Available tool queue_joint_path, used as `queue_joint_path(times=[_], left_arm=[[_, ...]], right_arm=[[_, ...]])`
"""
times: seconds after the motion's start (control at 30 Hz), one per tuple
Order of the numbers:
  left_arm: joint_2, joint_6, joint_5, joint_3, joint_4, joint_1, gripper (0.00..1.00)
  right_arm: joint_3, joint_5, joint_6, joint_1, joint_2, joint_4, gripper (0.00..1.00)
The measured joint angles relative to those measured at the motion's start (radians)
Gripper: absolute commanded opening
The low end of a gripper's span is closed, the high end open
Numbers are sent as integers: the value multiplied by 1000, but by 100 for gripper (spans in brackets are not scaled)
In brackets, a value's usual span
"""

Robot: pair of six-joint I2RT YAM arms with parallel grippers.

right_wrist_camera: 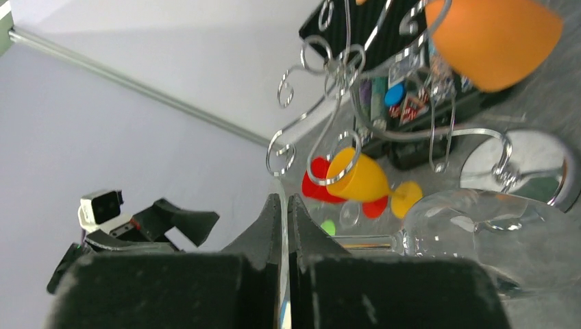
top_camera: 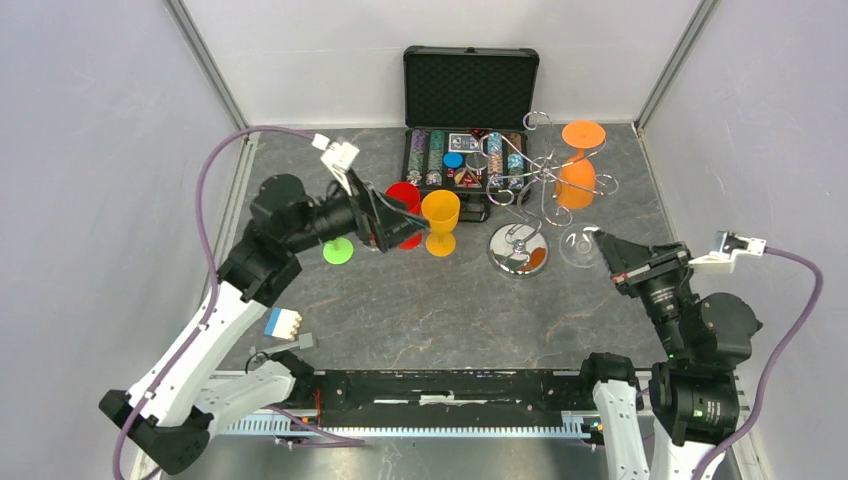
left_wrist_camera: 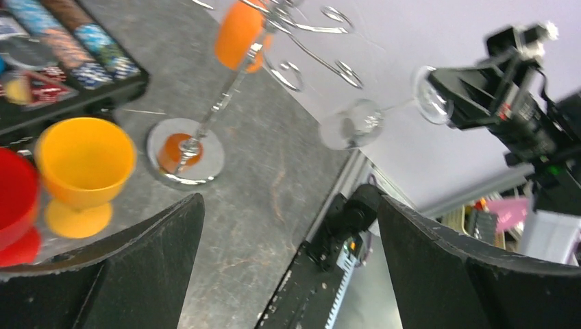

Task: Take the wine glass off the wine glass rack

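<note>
Right gripper (top_camera: 602, 244) is pinched tight on the thin round foot of the clear wine glass (top_camera: 580, 246). From the right wrist view the two fingers (right_wrist_camera: 264, 233) sit pressed together on that disc, with the stem and bowl running away from them sideways. The glass is off the wine glass rack (top_camera: 541, 190): it is held up in the air on its side near the rack's shiny disc base (top_camera: 518, 248), on the side facing the right arm, free of every hook. The bowl is not touching the table.

An orange glass (top_camera: 576, 182) hangs upside down from a hook on the rack. The open black case (top_camera: 470, 90) of poker chips sits behind the rack.

On the other side of the rack, toward the left arm, a yellow cup (top_camera: 440, 215) stands upright with a red cup (top_camera: 403, 200) touching it. The left gripper (left_wrist_camera: 289, 202) hangs by those cups, spread wide and empty.
</note>
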Motion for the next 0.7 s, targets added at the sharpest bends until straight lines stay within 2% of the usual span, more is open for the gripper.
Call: queue_joint_path(times=[0.23,0.5,0.7], left_arm=[[24,64,-49,-117,210,-278,94],[98,295,-4,-284,539,-463,92],[210,431,-3,-311,714,-554,90]], right_arm=[[-114,-162,101,6,-82,-35,0],[-229,-311,242,20,-140,14,0],[-299,-380,327,29,-163,92,0]])
